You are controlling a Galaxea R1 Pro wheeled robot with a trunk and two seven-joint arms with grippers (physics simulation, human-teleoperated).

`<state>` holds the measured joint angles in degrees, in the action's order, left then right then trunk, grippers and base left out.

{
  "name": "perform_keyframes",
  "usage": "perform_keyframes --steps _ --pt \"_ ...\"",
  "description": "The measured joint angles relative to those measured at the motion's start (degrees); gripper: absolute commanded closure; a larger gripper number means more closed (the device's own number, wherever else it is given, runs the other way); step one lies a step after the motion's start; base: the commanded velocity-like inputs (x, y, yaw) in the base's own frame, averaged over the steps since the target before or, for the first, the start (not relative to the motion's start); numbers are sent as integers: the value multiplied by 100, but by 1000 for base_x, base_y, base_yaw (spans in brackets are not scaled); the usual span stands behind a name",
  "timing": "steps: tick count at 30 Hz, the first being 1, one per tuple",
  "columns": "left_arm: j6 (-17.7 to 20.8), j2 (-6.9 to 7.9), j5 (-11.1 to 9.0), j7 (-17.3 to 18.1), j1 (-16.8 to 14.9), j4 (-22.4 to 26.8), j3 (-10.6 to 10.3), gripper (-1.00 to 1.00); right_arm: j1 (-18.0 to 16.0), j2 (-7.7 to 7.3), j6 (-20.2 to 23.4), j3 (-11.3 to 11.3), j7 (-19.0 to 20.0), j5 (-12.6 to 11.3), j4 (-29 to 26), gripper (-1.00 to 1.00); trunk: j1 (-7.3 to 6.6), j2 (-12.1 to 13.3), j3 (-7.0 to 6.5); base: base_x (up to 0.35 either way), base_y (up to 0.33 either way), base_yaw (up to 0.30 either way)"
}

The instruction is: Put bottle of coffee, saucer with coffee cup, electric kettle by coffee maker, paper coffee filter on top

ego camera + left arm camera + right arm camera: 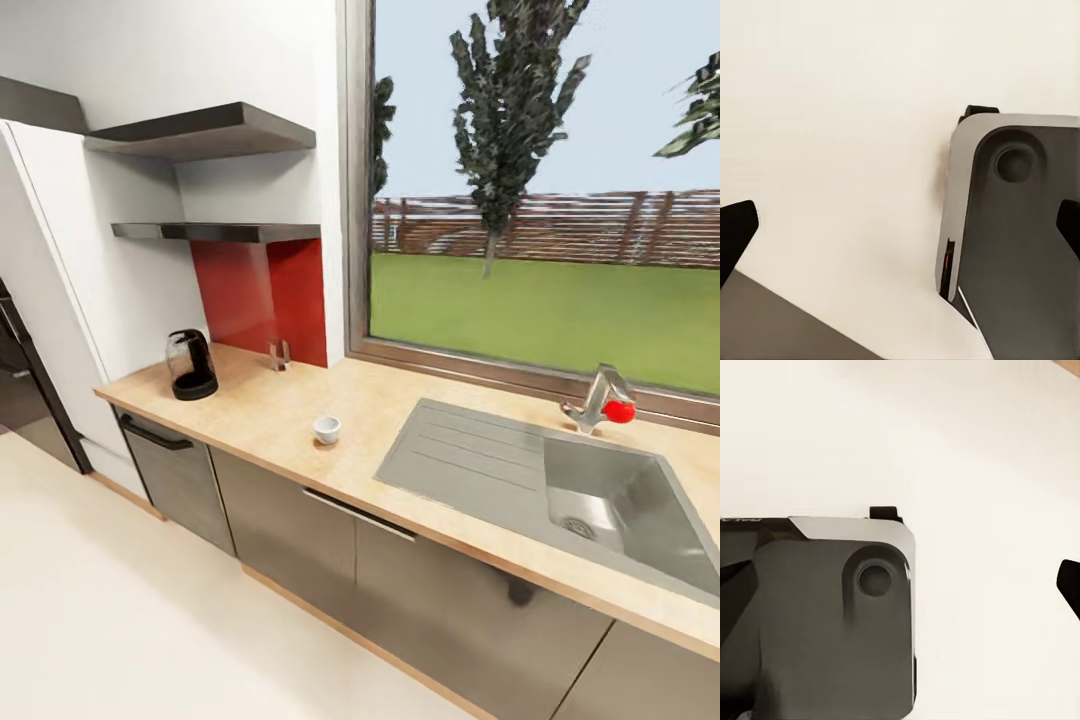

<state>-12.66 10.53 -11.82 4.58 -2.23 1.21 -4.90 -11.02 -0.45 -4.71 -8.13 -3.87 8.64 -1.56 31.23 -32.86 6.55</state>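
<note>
A black and glass appliance [192,365], apparently the electric kettle, stands at the left end of the wooden countertop [400,400]. A small glassy object [279,355] sits by the red backsplash; I cannot tell what it is. A white coffee cup [326,429] stands near the counter's front edge, left of the sink. Two dark wall shelves [215,232] are seen from below, so their tops are hidden. My left gripper [900,232] is open over pale floor, with nothing between its fingers. My right gripper [900,585] is open too, hanging by my own base.
A steel sink [580,490] with a faucet [600,400] takes up the counter's right part under a big window. Grey cabinets [300,530] run below the counter. A dark appliance [25,390] stands at far left. My grey base [1020,240] shows beneath both wrists.
</note>
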Motion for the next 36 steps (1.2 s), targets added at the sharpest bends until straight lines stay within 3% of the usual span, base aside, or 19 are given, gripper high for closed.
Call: perform_keyframes --steps 36 --pt "0 -9 -6 0 0 3 6 -100 0 0 0 4 36 1 8 -100 0 0 0 178 294 0"
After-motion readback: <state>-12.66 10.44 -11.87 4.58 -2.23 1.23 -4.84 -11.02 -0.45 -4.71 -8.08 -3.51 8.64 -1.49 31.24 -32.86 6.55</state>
